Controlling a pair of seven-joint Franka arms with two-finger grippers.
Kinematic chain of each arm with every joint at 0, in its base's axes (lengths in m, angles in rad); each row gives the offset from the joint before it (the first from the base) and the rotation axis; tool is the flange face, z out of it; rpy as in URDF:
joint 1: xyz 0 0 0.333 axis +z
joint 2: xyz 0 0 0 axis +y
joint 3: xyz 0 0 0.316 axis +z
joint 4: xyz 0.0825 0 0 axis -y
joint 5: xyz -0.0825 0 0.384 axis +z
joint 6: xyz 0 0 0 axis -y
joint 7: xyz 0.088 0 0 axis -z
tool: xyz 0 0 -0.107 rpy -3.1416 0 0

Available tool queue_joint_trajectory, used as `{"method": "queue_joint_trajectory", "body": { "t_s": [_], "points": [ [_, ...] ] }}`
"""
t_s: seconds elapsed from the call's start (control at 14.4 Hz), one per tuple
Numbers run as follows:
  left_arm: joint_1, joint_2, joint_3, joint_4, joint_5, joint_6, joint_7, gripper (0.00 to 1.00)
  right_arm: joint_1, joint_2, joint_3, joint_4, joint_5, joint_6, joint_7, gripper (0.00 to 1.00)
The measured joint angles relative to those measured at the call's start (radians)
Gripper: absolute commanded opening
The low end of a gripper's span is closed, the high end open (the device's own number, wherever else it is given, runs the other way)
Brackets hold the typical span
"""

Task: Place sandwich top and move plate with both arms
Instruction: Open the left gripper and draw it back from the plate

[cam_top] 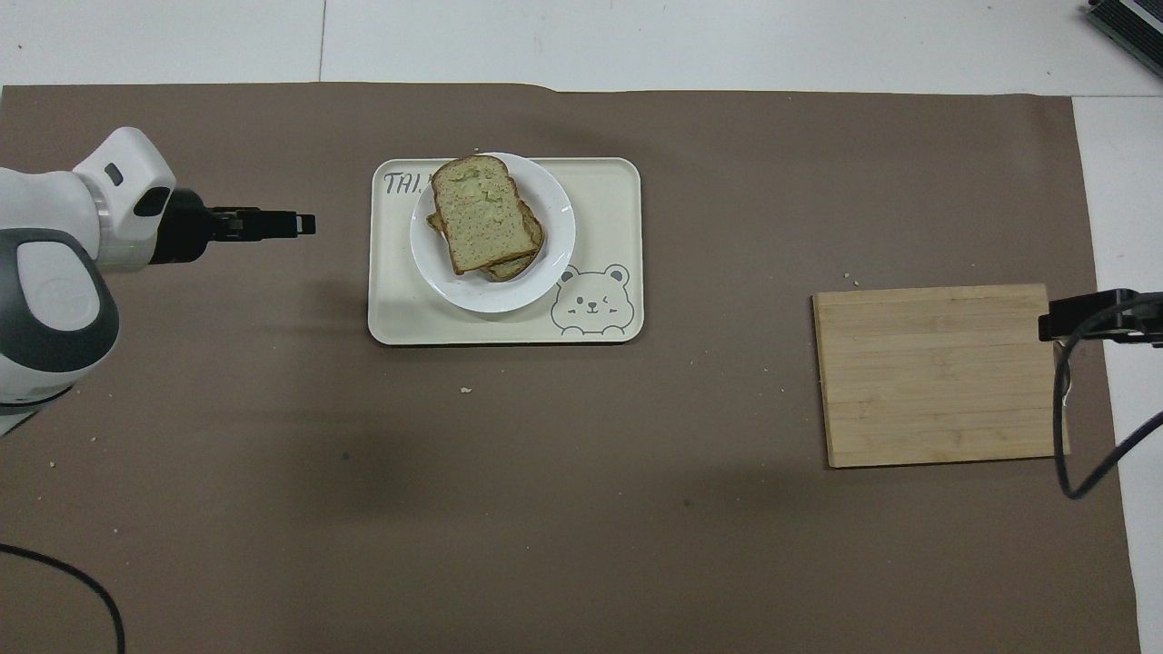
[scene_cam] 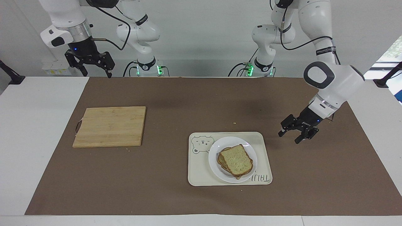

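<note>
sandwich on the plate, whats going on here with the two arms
Nobody is holding anything. The sandwich top lies on the stack on the white plate, which sits on the bear tray. The left gripper hangs open over the brown mat, beside the tray toward the left arm's end. The right gripper waits, open, raised at the right arm's end, near the cutting board.
</note>
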Motion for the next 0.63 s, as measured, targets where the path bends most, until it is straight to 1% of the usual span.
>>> {"method": "queue_joint_trajectory", "body": {
  "t_s": [0.07, 0.14, 0.28, 0.35, 0.49, 0.63],
  "points": [
    [0.000, -0.019, 0.013, 0.049, 0.086, -0.084, -0.027, 1.00, 0.000, 0.000, 0.000, 0.000, 0.000, 0.000, 0.000, 1.00],
    [0.002, -0.032, 0.027, 0.122, 0.168, -0.191, -0.044, 1.00, 0.000, 0.000, -0.001, 0.000, 0.000, 0.000, 0.000, 1.00],
    [0.004, -0.047, 0.046, 0.268, 0.290, -0.394, -0.059, 1.00, 0.000, 0.000, -0.001, 0.000, 0.000, 0.000, 0.000, 1.00],
    [0.005, -0.051, 0.053, 0.323, 0.342, -0.473, -0.062, 1.00, 0.000, 0.000, -0.001, 0.000, 0.000, 0.000, 0.000, 1.00],
    [0.005, -0.063, 0.062, 0.390, 0.427, -0.589, -0.063, 1.00, 0.000, 0.000, -0.001, 0.000, 0.000, 0.000, 0.000, 1.00],
    [0.005, -0.096, 0.063, 0.423, 0.466, -0.676, -0.063, 1.00, 0.000, 0.000, -0.001, 0.000, 0.000, 0.000, 0.000, 1.00]
  ]
}}
